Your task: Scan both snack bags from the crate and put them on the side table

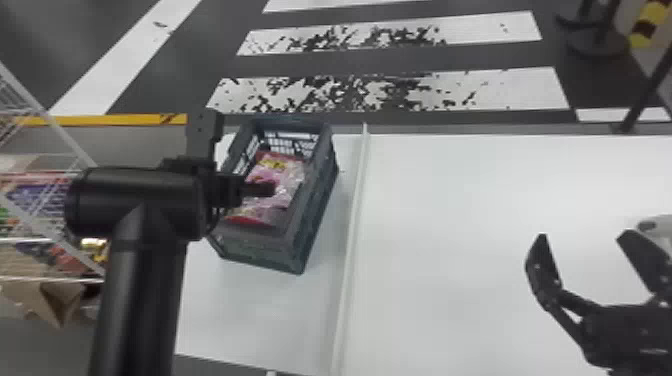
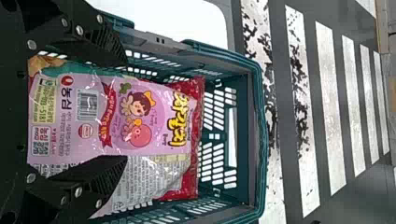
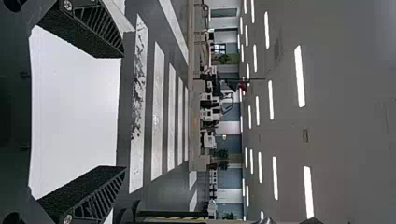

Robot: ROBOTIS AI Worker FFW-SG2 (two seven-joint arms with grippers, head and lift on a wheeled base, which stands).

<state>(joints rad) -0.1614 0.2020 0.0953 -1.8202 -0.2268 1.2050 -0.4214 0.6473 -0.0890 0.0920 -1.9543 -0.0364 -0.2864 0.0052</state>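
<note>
My left gripper [image 1: 239,165] is over the crate [image 1: 320,200], which stands on the left part of the white surface. Inside lies a pink and red snack bag [image 1: 280,175]. In the left wrist view, the left gripper [image 2: 123,109] is open above the pink snack bag [image 2: 154,109], one finger toward each side of it, within the crate [image 2: 259,140]. A green and orange patch shows beside the pink; whether it is a second bag I cannot tell. At the right, my right gripper [image 1: 582,240] stands open over the white surface; the right wrist view shows that gripper [image 3: 122,111] holding nothing.
A raised white strip [image 1: 352,215] runs front to back just right of the crate. Wire shelving [image 1: 55,130] with colourful packages stands at the far left. A pale grey object [image 1: 655,225] is behind the right gripper. Striped floor lies beyond the table.
</note>
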